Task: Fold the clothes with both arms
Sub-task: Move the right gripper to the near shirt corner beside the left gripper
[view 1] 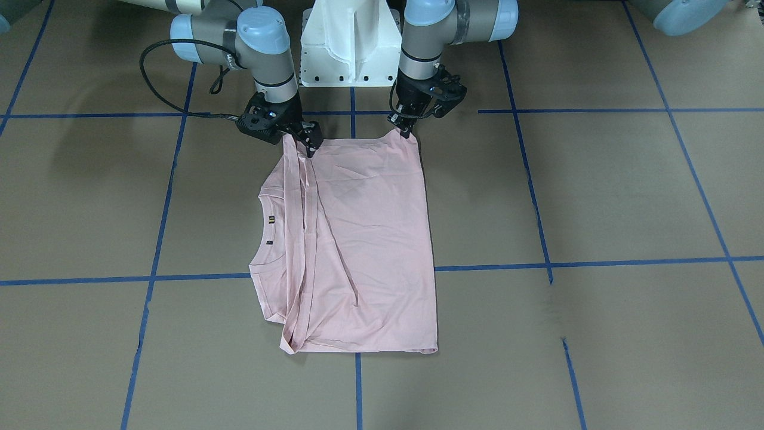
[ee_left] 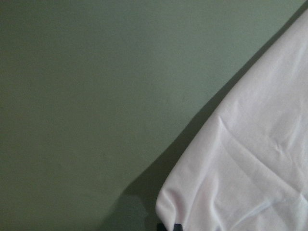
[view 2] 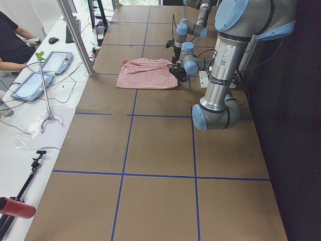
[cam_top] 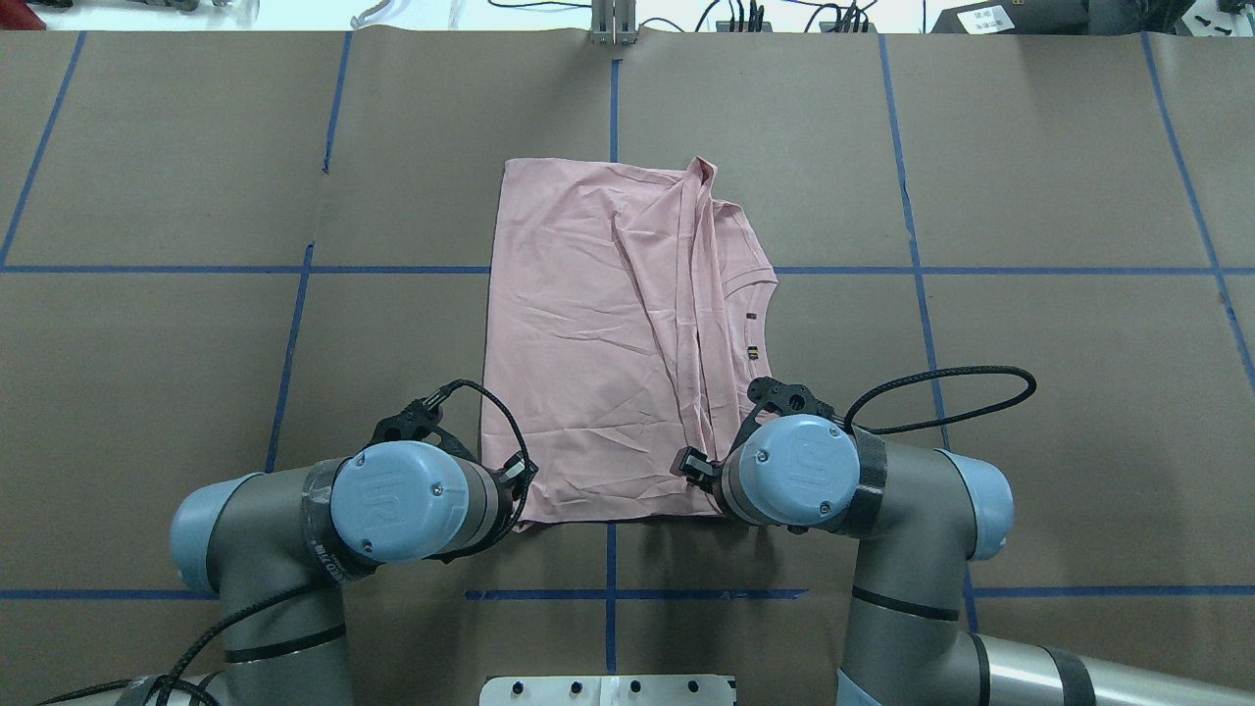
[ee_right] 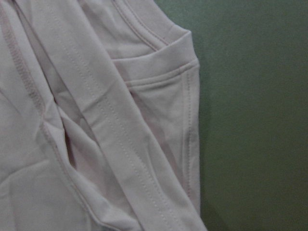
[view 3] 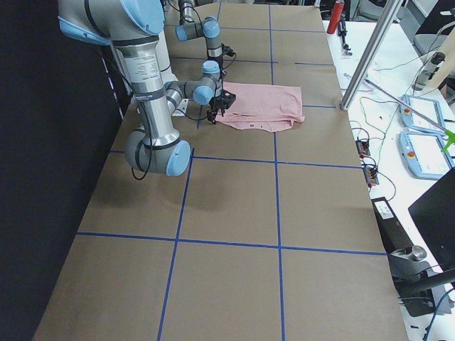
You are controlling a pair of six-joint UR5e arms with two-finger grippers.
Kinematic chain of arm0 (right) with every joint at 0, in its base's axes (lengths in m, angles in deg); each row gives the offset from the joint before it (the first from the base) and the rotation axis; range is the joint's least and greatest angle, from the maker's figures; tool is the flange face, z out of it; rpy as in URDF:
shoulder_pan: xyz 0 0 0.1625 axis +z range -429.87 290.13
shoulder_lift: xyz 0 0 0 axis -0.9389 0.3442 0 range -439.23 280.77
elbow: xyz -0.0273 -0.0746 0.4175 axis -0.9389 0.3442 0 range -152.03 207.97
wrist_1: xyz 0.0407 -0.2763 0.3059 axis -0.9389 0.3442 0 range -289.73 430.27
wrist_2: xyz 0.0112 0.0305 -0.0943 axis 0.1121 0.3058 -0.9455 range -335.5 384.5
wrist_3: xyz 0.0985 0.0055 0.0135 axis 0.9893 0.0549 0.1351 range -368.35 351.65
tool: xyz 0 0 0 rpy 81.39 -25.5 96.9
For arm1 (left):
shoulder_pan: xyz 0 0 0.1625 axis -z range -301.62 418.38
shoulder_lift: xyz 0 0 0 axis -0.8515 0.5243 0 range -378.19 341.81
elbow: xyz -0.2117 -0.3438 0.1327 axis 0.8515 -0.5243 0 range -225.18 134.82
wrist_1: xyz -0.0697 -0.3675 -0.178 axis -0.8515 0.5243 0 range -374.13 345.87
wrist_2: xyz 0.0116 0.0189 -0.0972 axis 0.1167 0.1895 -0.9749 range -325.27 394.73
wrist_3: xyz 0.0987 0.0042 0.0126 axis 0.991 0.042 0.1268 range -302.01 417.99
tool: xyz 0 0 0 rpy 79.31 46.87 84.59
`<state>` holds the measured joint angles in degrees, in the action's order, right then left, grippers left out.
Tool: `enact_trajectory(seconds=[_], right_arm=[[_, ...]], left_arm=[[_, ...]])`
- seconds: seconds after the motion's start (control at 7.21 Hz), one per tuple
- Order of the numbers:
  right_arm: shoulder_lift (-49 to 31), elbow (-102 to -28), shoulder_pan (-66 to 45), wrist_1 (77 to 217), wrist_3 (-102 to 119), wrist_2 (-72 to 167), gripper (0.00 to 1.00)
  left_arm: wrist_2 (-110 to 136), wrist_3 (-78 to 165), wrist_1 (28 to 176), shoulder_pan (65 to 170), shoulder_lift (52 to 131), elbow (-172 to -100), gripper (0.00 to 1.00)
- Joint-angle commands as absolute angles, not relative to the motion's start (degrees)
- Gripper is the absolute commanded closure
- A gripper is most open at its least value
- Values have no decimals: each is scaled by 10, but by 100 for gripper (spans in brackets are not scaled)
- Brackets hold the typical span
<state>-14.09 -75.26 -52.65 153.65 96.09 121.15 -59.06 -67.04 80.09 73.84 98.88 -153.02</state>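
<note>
The pale pink T-shirt (view 1: 370, 239) lies folded on the brown table, print hidden, its ribbed collar (view 1: 262, 233) toward my right side. It also shows in the overhead view (cam_top: 588, 343). My left gripper (view 1: 409, 130) is shut on the shirt's near corner, which is raised slightly; the left wrist view shows that corner (ee_left: 250, 168) just above the table. My right gripper (view 1: 309, 142) is open just over the other near corner, at a bunched strip of hem, whose folds fill the right wrist view (ee_right: 96, 120). In the overhead view both grippers are mostly hidden under the wrists.
The white pedestal base (view 1: 351, 45) stands just behind both grippers. Blue tape lines (view 1: 537, 266) cross the table. Beyond the far edge is a desk with tablets (view 2: 35, 80), a metal post (view 3: 366, 53) and a seated person (view 2: 10, 40).
</note>
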Motion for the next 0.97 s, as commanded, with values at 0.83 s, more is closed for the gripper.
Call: enact_trajectory(seconds=[0.83], right_arm=[[-159, -744, -521, 1546, 957, 1217, 9]], left_arm=[[-591, -670, 801, 738, 989, -1530, 100]])
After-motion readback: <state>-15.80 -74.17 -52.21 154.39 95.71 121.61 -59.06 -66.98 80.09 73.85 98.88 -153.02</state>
